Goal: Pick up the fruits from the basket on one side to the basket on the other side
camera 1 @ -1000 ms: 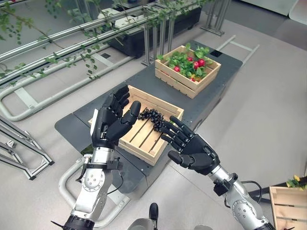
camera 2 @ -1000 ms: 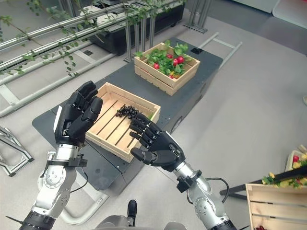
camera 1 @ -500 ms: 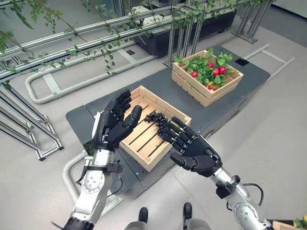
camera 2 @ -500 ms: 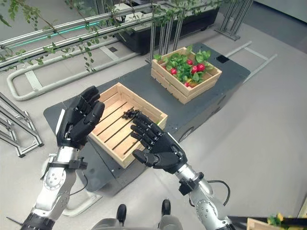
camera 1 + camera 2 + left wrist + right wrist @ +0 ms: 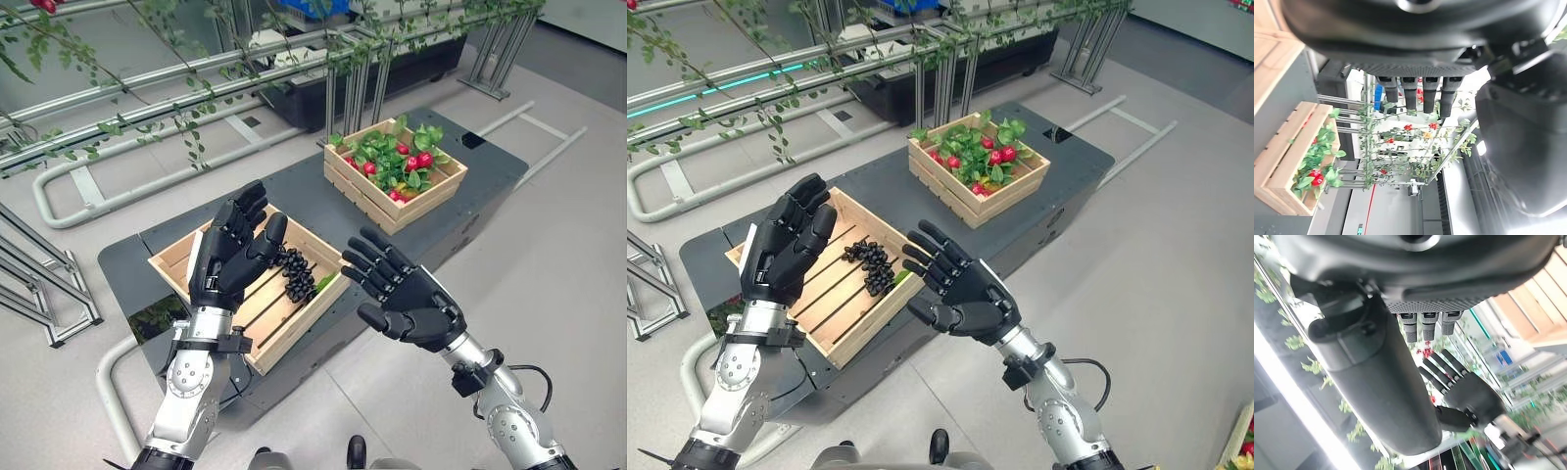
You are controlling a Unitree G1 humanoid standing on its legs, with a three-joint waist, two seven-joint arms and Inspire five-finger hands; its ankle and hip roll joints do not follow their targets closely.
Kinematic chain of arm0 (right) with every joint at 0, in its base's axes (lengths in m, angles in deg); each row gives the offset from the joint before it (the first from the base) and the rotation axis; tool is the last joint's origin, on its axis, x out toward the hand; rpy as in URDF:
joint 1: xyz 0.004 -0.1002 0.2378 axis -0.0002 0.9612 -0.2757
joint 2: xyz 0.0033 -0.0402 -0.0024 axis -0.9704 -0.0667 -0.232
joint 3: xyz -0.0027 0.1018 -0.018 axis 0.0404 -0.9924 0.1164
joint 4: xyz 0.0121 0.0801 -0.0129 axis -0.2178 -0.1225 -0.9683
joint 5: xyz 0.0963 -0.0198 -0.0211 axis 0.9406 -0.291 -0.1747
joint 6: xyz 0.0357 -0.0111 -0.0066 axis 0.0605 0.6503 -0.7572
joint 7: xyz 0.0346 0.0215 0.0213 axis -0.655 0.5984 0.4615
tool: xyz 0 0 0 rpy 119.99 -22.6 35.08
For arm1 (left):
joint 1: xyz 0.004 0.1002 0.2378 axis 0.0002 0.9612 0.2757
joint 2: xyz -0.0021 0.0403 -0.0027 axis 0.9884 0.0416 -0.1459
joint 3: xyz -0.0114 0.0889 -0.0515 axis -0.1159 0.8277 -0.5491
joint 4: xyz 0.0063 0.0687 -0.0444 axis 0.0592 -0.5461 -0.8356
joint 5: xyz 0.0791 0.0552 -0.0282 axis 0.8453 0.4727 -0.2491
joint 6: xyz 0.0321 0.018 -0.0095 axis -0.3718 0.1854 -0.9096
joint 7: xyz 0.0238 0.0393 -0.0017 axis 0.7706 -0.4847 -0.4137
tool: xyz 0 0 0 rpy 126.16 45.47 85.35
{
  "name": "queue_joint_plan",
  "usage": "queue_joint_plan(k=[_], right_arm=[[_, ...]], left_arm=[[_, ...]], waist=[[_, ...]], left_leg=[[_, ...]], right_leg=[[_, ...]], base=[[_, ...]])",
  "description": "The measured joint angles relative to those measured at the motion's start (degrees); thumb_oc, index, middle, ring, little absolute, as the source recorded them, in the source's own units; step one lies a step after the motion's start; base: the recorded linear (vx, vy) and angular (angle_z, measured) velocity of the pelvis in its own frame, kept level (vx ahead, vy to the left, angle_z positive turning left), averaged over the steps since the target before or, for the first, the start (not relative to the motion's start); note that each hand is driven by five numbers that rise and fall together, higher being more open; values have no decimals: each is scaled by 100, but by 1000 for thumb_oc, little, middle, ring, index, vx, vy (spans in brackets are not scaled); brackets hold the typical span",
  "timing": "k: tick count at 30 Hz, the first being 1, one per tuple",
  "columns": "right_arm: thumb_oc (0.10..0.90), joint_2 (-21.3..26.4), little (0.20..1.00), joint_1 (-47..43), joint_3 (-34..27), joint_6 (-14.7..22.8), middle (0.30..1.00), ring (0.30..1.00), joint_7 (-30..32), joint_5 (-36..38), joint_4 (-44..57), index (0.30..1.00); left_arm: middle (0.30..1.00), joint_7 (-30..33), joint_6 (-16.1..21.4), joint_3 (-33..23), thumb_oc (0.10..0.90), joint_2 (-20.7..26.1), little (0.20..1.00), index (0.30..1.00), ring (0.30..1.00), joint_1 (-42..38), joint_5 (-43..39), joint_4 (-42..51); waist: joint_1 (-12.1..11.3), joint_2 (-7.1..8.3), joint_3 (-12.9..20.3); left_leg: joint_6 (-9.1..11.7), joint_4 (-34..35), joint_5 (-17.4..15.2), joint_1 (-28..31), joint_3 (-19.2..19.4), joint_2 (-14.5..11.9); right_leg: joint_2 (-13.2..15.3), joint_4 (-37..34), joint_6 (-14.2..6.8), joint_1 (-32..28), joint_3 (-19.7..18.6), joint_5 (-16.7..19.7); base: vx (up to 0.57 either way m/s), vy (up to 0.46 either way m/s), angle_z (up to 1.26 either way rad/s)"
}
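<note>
- My left robot hand (image 5: 227,262), fingers spread wide, holds nothing above the near slatted wooden crate (image 5: 188,258).
- My right robot hand (image 5: 411,302), equally wide and empty, hangs beside that crate.
- Black grape bunch (image 5: 294,273) lies inside it.
- Far wooden crate (image 5: 355,188) with red fruits (image 5: 419,162) among green leaves stands well apart on the dark grey surface (image 5: 284,196).

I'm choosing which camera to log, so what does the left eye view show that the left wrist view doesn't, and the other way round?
Left eye view alone: the black grape bunch and the right hand raised open.

Left wrist view alone: a spot of orange among the vines on the metal rack, seen past the straight fingers.

Both: the left hand, open and holding nothing, and the far crate of leafy red fruit.
</note>
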State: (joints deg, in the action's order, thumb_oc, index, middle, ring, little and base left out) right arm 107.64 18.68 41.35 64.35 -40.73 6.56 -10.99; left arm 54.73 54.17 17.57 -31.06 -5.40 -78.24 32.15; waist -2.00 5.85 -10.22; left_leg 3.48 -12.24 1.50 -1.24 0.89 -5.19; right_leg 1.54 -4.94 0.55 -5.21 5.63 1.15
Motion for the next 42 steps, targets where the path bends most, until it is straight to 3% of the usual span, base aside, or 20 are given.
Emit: queue_joint_plan(k=[4,6,7,8,9,12,14,20,23,25,27,30,32,33,34,36,38,39,40,42], right_arm=[[800,-47,900,-25,13,6,900,900,-45,-2,-8,900],[800,-61,900,-33,61,30,900,900,-36,-12,-12,900],[800,-37,900,-32,119,51,900,900,-36,-23,-13,900],[800,3,900,-20,160,65,900,900,-37,-40,-13,900],[800,-15,900,25,180,65,900,900,-36,-48,-45,900],[800,-12,900,55,199,65,900,900,-47,-56,-60,900],[800,-6,900,76,134,64,900,900,-47,-50,-58,900],[800,-97,900,63,108,63,900,900,-47,-44,-46,900],[800,-150,900,38,104,62,900,900,-48,-46,-52,900],[800,-150,900,75,100,60,900,900,-62,-45,-51,900],[800,-142,900,91,94,60,900,900,-119,-42,-48,900],[800,-130,900,89,112,64,900,900,-243,-39,-38,900],[800,-100,900,41,147,70,900,900,-243,-41,-46,900],[800,-117,900,6,165,71,900,900,-243,-41,-37,900],[800,-121,900,6,177,72,900,900,-233,-42,-19,900],[800,-129,900,6,176,72,900,900,-182,-41,26,900],[800,-146,900,15,177,71,900,900,-163,-40,31,900],[800,-119,900,14,150,70,900,900,-129,-31,23,900],[800,-37,900,18,91,62,900,900,-50,-12,2,900],[800,125,900,-17,4,13,900,900,72,-8,3,900]], left_arm=[[900,-145,0,38,800,-42,900,900,900,-16,-2,-1],[900,-163,2,101,800,-47,900,900,900,-23,-7,-3],[900,-158,2,149,800,-71,900,900,900,-12,-8,-5],[900,-145,8,189,800,-129,900,900,900,10,-10,-8],[900,-146,11,228,800,-157,900,900,900,28,-9,-20],[900,-122,40,220,800,-120,900,900,900,64,-25,-21],[900,-118,42,199,800,-109,900,900,900,58,-27,-18],[900,-126,40,176,800,-101,900,900,900,19,-180,-19],[900,-152,41,174,800,-76,900,900,900,16,-186,-42],[900,-220,40,104,800,18,900,900,900,18,-230,-128],[900,-287,40,-32,800,75,900,900,900,17,-229,-118],[900,-268,41,-100,800,63,900,900,900,-45,-222,-124],[900,-229,41,-46,800,-1,900,900,900,-118,-193,-185],[900,-188,39,30,800,-16,900,900,900,-173,-140,-265],[900,-167,39,37,800,-12,900,900,900,-172,-27,-269],[900,-106,39,37,800,24,900,900,900,-167,195,-272],[900,10,40,13,800,206,900,900,900,-160,524,-274],[900,99,34,11,800,307,900,900,900,-147,727,-288],[900,189,29,12,800,310,900,900,900,-111,1035,-301],[900,346,29,12,800,377,900,900,900,-70,1479,-309]], waist=[[1,-63,-1],[-36,-145,-16],[-64,-261,-11],[-59,-487,-15],[-62,-593,-6],[-32,-562,4],[-24,-539,27],[-33,-426,60],[15,-435,45],[39,-381,37],[54,-318,63],[28,-290,62],[-39,-355,0],[-19,-468,-103],[12,-448,-126],[62,-346,-125],[59,-93,-116],[77,-20,-120],[117,-131,-159],[45,-261,-165]], left_leg=[[-48,783,3,-240,90,704],[-26,1033,24,-463,137,729],[-27,1102,24,-559,218,621],[-42,1131,23,-554,270,445],[-288,1169,346,-525,319,432],[-356,1469,437,-265,463,674],[-537,1675,569,-21,476,846],[-748,1723,514,138,352,988],[-908,1702,428,222,309,881],[-955,1700,389,382,278,780],[-921,1711,356,410,251,782],[-919,1705,393,230,98,737],[-890,1702,411,194,-107,695],[-857,1670,426,160,-209,605],[-779,1686,443,143,-296,586],[-650,1714,467,106,-403,552],[-403,1719,463,86,-505,509],[-289,1731,474,71,-391,397],[-292,1729,471,74,-168,107],[-298,1727,463,85,-50,-207]], right_leg=[[97,-13,29,-34,102,-61],[52,-12,-11,-54,165,-102],[-18,-11,-57,-68,154,-133],[-152,1,-137,-107,148,-212],[-172,90,-250,-123,122,-325],[115,440,-480,-30,102,-590],[272,494,-667,-136,127,-714],[379,670,-758,-207,330,-770],[364,1905,-981,305,402,-1109],[418,3017,-993,759,397,-1213],[478,3158,-940,818,391,-1247],[572,2162,-858,771,276,-1262],[663,1950,-906,912,112,-1235],[839,1470,-1085,965,-25,-1007],[1060,1031,-1141,975,-140,-726],[1173,455,-1153,889,-261,-334],[1138,242,-1150,709,-213,-220],[1049,154,-1245,630,-210,203],[818,196,-1124,572,-164,166],[510,195,-930,570,-148,121]], base=[[135,125,12],[89,131,9],[102,173,-10],[118,208,-12],[156,239,-22],[151,212,-18],[183,256,-11],[69,205,-2],[23,110,1],[55,15,-1],[42,-97,1],[-9,-232,7],[24,-184,3],[73,-338,15],[71,-302,28],[86,-362,49],[92,-332,66],[82,-268,73],[76,-256,60],[36,-183,8]])
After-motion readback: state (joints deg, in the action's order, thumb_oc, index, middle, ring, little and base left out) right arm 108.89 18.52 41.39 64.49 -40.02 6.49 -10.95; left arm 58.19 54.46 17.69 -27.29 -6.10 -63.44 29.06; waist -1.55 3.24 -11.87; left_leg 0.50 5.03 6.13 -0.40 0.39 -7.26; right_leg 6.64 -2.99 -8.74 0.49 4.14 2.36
